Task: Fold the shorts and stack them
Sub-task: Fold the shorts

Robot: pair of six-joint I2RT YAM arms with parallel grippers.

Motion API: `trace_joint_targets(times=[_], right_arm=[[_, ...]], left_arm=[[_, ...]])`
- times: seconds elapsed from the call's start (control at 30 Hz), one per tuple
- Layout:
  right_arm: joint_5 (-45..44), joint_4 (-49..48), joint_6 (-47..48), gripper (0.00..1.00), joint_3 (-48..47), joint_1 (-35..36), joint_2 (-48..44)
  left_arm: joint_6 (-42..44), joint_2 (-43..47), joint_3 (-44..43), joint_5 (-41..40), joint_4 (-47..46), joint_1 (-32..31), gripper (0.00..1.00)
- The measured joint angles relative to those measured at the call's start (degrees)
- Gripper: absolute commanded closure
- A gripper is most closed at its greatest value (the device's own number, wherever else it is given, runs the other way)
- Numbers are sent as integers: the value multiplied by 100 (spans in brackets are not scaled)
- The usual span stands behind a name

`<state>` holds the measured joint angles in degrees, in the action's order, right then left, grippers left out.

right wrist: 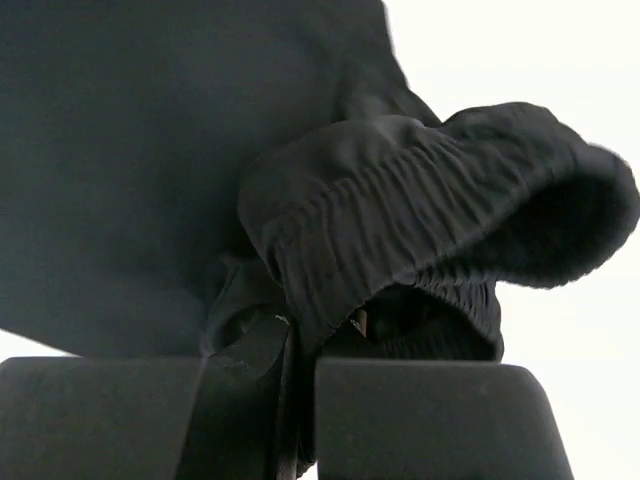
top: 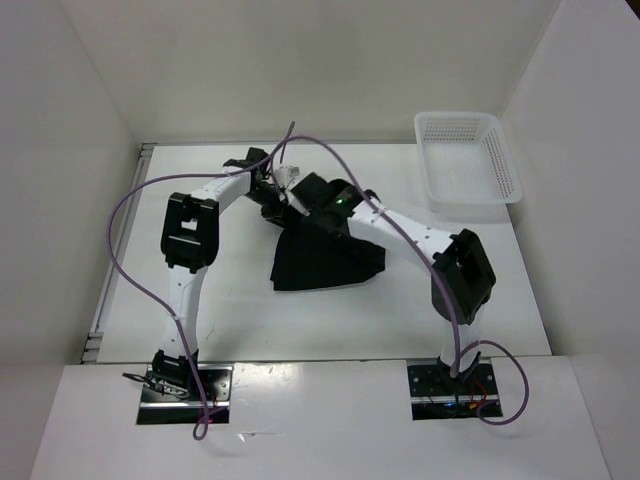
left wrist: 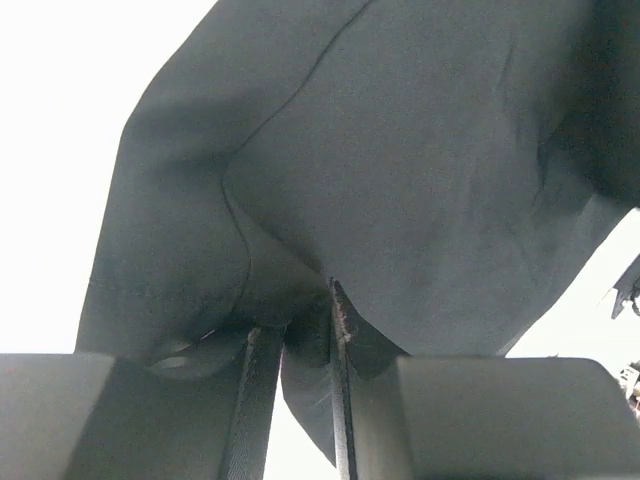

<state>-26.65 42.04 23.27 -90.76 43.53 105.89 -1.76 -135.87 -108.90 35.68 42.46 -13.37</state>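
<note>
The shorts (top: 325, 258) drape down onto the middle of the table (top: 500, 300), held at their far edge by both claws set close together: the left gripper (left wrist: 298, 325) is only part shut around a plain fabric fold, and the right gripper (right wrist: 303, 340) is clamped on the gathered waistband.

No text, label, brand, number or sign can be read in any of the three views. The shorts (top: 325, 255) are plain black fabric with no print showing, and the white mesh basket (top: 467, 160) bears no lettering that can be made out.
</note>
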Motion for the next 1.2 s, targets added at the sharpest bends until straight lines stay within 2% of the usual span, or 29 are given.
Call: trace_joint_targets(times=[0.13,0.23,0.37,0.6,0.77,0.8,0.87,0.9,0.93,1.03,1.13,1.2], right_arm=[[-4,7,98,100,-144,667,256],[48,-4,170,100,-452,894,516],[92,-24,245,100,-800,962,879],[144,-44,306,100,-828,988,1121],[142,-44,319,98,-728,994,1121],[142,-42,317,79,-710,994,1121],[160,-46,269,56,-704,997,1121],[201,-42,271,40,-715,997,1121],[251,-42,221,32,-728,999,1121],[603,105,90,21,-999,1010,1123],[1137,229,-131,20,-1613,1054,1106],[1408,153,-278,25,-1937,1097,984]], left_arm=[[0,-15,-22,26,7,7,70],[0,-17,-24,46,7,20,70],[-2,-31,-24,96,7,46,70],[-11,-55,-24,221,4,83,65],[-17,-55,-61,267,37,85,57],[-17,-55,-72,249,44,83,57],[-17,-57,-90,221,55,83,56],[-20,-57,-101,199,59,85,56],[-17,-57,-109,173,59,87,56],[-15,-57,-138,129,74,96,56],[-15,-57,-162,59,79,111,55],[-13,-57,-186,20,98,116,53]])
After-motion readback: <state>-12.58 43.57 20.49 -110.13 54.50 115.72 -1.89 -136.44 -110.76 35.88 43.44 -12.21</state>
